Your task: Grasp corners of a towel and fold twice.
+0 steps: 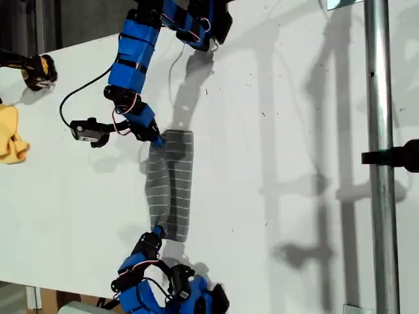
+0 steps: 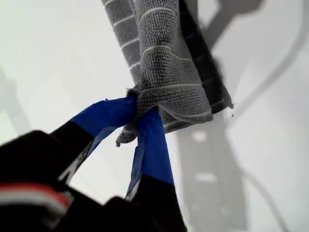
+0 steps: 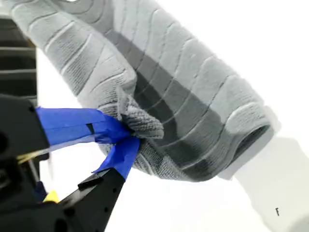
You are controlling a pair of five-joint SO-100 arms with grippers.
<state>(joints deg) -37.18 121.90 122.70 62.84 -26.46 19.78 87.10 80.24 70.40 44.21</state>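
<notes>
At the exterior view's left, a yellow cloth (image 1: pixel 12 134) lies bunched up on the white bench (image 1: pixel 275 131). More to the middle is the towel (image 1: pixel 173 190). It is grey with thin white stripes. It is folded over into a long, narrow strip and stretches between two blue arms. One arm (image 1: pixel 134 62) comes in from the top of the exterior view and the other arm (image 1: pixel 147 288) from the bottom. Each pinches one end of the strip. I cannot tell which arm is which.

My first hand (image 2: pixel 140 108) is squeezed tight on a bunched corner of the towel. My second hand (image 3: pixel 126 133) is also squeezed tight on a towel corner, and the cloth curls over in a loop.

At the exterior view's right stands a metal pole (image 1: pixel 380 163).
</notes>
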